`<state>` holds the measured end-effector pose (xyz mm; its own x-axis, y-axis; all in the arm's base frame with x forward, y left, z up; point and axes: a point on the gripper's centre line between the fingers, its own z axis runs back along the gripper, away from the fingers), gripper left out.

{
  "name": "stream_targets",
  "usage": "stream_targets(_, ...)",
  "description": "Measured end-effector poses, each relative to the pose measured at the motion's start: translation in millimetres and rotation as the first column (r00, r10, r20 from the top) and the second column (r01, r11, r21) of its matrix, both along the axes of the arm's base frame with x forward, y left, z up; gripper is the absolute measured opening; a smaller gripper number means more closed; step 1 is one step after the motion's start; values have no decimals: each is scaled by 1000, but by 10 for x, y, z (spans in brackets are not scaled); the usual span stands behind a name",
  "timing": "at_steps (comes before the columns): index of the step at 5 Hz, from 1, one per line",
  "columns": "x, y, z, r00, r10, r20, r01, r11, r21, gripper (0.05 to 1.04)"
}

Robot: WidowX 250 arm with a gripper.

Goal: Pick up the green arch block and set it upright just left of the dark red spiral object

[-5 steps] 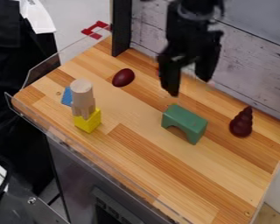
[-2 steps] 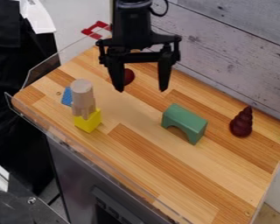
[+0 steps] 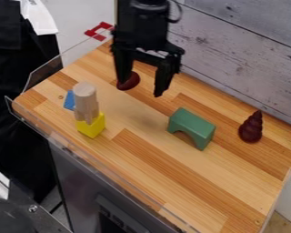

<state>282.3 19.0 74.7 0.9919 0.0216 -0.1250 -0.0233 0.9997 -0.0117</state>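
The black gripper [image 3: 140, 89] hung over the far part of the work surface, its two angular, matte fingers spread wide apart with nothing gripped between them. Nearest to it was a smooth, dark red, egg-shaped piece [image 3: 132, 82], lying on the wood toward the back; one finger partly covered it in the view, and whether the two touched could not be told. The tabletop [image 3: 172, 182] was made of long, narrow strips of wood, honey-pale in some places and browner in others, with straight grain and a satiny sheen. Closer to the near left edge rose a pale wooden cylinder [image 3: 85, 95], round and flat-topped, its notched-looking base meeting a bright yellow, hard-edged block [image 3: 92, 126]. Just beside it, partly hidden, was a small, flat-faced blue piece [image 3: 69, 100]. Near the middle, to the right of the gripper in the view, stood a smooth green arch block [image 3: 193, 126] with a rounded hollow cut into its underside. Farther right was a dark red, glossy piece [image 3: 251, 129], shaped like stacked bulges tapering to a point. Clear plastic sheeting [image 3: 43, 75] edged the left side, and whitewashed, knotty boards [image 3: 245, 54] formed the wall behind.
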Motion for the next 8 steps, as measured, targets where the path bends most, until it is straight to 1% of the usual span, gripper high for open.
stream_targets(1, 89, -96, -11, 982, -187, 1, 187, 982, 27, 998)
stream_targets(2, 143, -161, 33, 983, -184, 25, 184, 983, -4, 998)
stream_targets(3, 151, -167, 36, 990, -136, 33, 137, 990, -32, 998)
stream_targets(4, 168, -154, 38, 997, -62, 45, 65, 996, -62, 998)
stream_targets(5, 148, -112, 42, 1000, 9, 30, -7, 997, -78, 998)
stream_targets(8, 160, -111, 52, 999, 18, 34, -15, 997, -77, 998)
